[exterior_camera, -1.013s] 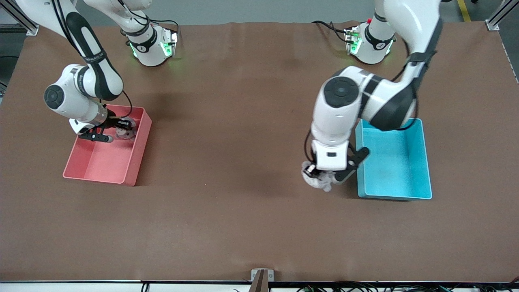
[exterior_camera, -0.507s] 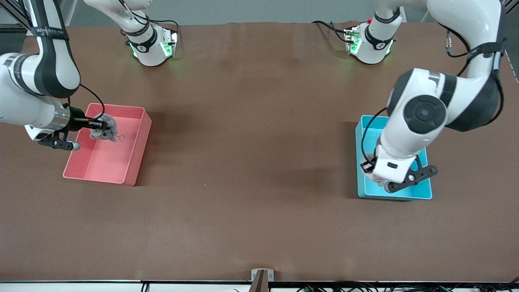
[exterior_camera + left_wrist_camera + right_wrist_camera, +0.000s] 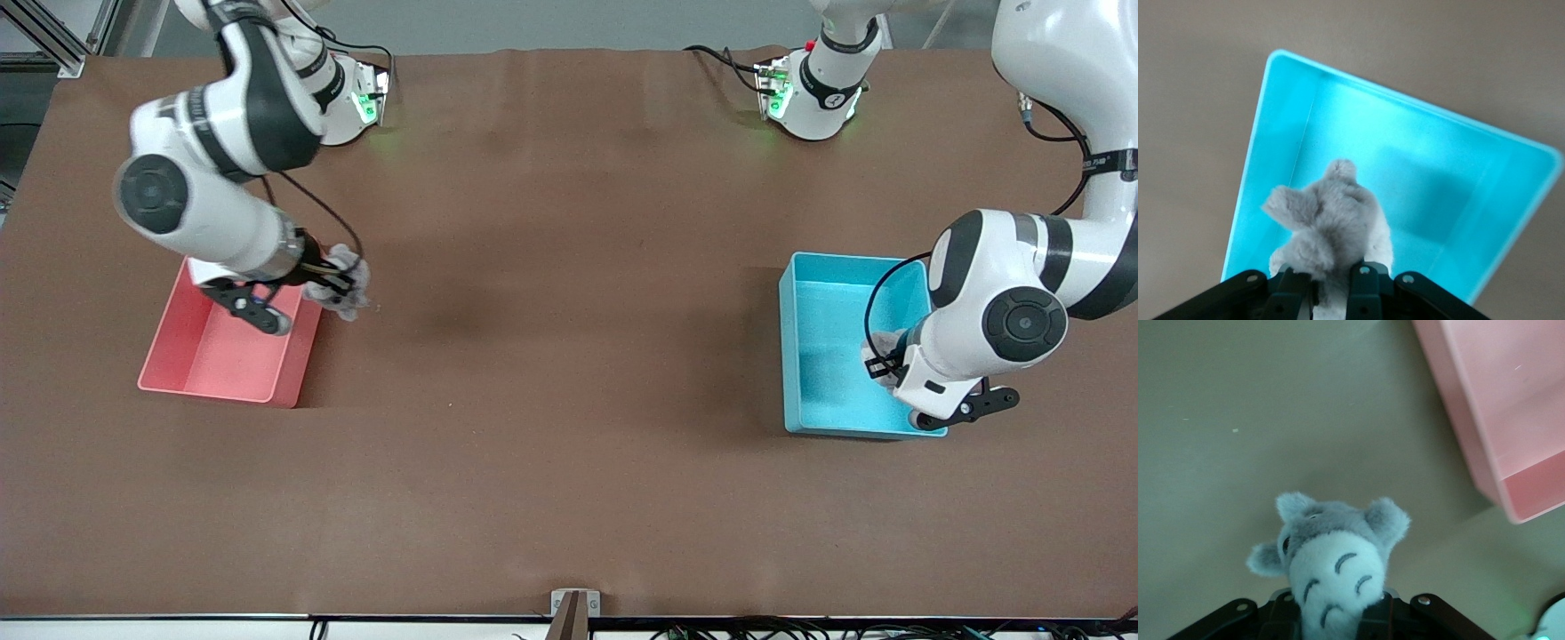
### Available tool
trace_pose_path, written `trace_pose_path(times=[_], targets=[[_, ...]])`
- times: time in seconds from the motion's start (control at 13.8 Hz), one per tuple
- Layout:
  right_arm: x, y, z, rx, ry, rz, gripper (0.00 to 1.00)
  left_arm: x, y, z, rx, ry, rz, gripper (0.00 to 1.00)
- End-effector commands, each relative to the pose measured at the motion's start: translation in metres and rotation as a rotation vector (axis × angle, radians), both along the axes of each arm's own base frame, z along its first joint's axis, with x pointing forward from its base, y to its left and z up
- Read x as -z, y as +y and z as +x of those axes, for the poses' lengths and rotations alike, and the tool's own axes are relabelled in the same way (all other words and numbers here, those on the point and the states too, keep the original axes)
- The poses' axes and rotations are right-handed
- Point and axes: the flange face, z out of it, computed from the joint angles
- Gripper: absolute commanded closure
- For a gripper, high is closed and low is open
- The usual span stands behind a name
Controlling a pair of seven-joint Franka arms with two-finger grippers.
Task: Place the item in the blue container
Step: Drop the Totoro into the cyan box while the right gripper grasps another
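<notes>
The blue container point(image 3: 831, 347) stands toward the left arm's end of the table, with nothing lying on its floor. My left gripper point(image 3: 885, 360) hangs over its inside, shut on a grey plush toy point(image 3: 878, 341). In the left wrist view the toy point(image 3: 1331, 227) sits between the fingers point(image 3: 1365, 290), with the container's floor point(image 3: 1438, 180) below it. My right gripper point(image 3: 327, 283) is shut on a second grey plush toy point(image 3: 347, 298) with a white striped belly point(image 3: 1335, 570). It hangs over bare table, just past the pink bin's wall.
A pink bin point(image 3: 222, 356) stands toward the right arm's end of the table; its corner point(image 3: 1511, 420) shows in the right wrist view. A brown mat point(image 3: 551, 356) covers the table between the two bins. The arm bases stand along the table's edge farthest from the front camera.
The left arm carried its plush toy from the table beside the blue container to over its inside. The right arm lifted its toy out of the pink bin and over the mat beside it.
</notes>
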Motion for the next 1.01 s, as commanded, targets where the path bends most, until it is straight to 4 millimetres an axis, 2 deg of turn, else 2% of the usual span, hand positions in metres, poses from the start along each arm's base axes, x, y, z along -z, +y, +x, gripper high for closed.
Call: trace_pose_path(times=[0.0,0.07,0.29,0.43,0.51,0.8,0.87,0.94], targets=[[0.04,0.079,0.02,0.136,-0.025,-0.023,0.99,0.01,-0.001,-0.005,0.019,0.002,0.004,0.0],[0.057,0.106,0.019,0.176,-0.044,-0.026,1.0,0.008,0.005,-0.003,0.006,-0.001,0.0,0.0],[0.113,0.18,0.01,0.26,-0.084,-0.042,1.0,0.001,0.007,0.001,-0.002,-0.016,-0.007,0.0],[0.149,0.215,0.002,0.299,-0.106,-0.051,1.0,-0.005,0.002,0.002,-0.006,-0.029,-0.007,0.0],[0.162,0.227,-0.003,0.303,-0.12,-0.068,1.0,-0.007,-0.004,0.002,-0.005,-0.03,-0.016,0.0],[0.203,0.249,-0.016,0.325,-0.173,-0.084,0.98,-0.007,-0.038,-0.003,-0.073,0.0,-0.174,0.0],[0.21,0.251,-0.018,0.328,-0.178,-0.09,0.95,-0.012,-0.045,-0.001,-0.102,-0.004,-0.199,0.0],[0.213,0.253,-0.02,0.324,-0.181,-0.092,0.84,-0.014,-0.067,-0.003,-0.131,-0.005,-0.21,0.0]])
